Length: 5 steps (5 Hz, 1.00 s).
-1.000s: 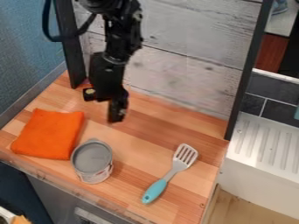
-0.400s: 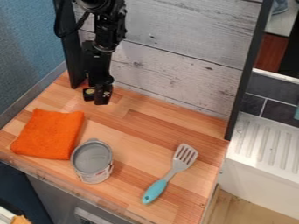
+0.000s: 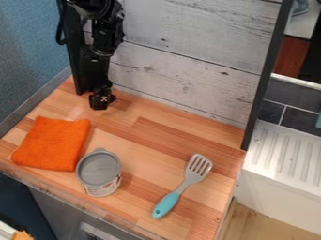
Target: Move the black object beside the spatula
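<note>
Lane open between can [image 3: 103, 189] and spatula [image 3: 183, 186] | orange cloth [image 3: 52, 143] crowds can's side

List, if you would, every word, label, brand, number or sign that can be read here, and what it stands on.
None can be read with certainty.
Round can with a grey top and pale side: marks on its side, too small and blurred to read.
Black robot gripper: a small pale mark, too small to make out.
Turquoise-handled slotted spatula and folded orange cloth: no text seen.
</note>
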{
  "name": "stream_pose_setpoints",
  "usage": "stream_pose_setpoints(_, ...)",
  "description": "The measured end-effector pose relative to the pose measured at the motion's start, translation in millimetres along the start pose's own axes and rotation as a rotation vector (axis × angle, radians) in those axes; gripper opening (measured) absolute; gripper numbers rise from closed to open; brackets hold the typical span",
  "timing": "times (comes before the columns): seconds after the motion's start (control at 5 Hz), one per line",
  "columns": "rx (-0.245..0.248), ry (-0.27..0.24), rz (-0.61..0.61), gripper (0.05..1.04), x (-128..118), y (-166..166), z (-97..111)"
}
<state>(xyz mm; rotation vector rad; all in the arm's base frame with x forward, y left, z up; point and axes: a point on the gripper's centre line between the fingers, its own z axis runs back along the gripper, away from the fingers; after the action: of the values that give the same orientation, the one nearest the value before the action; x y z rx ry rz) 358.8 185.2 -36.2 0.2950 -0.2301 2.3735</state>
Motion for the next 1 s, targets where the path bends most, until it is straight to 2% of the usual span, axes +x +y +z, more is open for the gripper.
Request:
stream_pose_setpoints(0.2,0.017,-0.01,0.006,0.947,3,-3,-9)
stream_pose_setpoints(0.4,0.045,-0.024,0.006,0.665,5,-3,-14)
stream_pose_setpoints(0.6,0.055,-0.008,0.012,0.521,3,-1,-15)
stream_pose_setpoints(1.0,0.044,0.019,0.04,0.521,2,7,-16)
